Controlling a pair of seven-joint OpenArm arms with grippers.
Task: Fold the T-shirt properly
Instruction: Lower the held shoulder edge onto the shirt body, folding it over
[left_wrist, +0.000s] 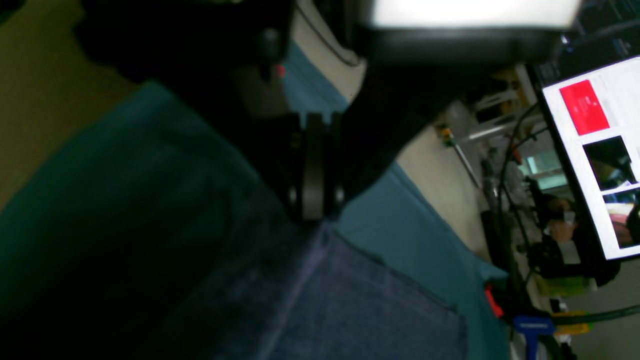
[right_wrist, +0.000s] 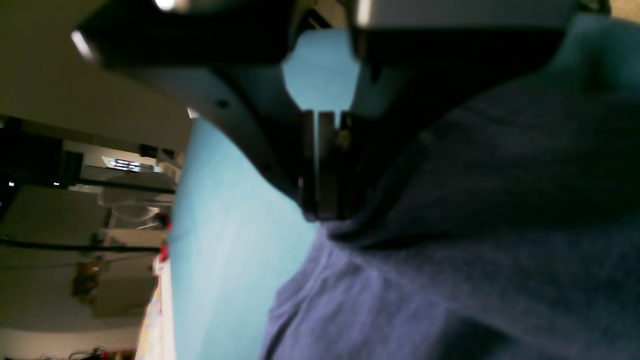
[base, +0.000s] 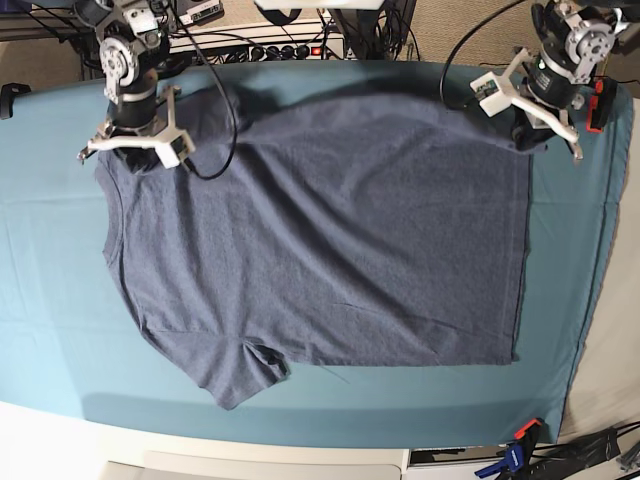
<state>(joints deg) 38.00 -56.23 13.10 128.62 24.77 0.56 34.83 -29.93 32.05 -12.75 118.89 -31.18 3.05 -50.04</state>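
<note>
Right gripper (base: 133, 150) at 10 o'clock in the base view, jaws pinched tight on the T-shirt (base: 330, 230) at its shoulder corner. Shirt is raised at its far side, the rest lying, plain side up, on the teal table cloth (base: 50, 290); long axis runs 9 to 3, collar toward 9, hem toward 3. Soft, light, limp, likely to drape and wrinkle; corners and seams look like the best holds. Left gripper (base: 530, 128) at 2 o'clock, clamped on the hem corner.

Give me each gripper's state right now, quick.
Left gripper: closed on the T-shirt, at a far corner.
Right gripper: closed on the T-shirt's other far corner.
</note>
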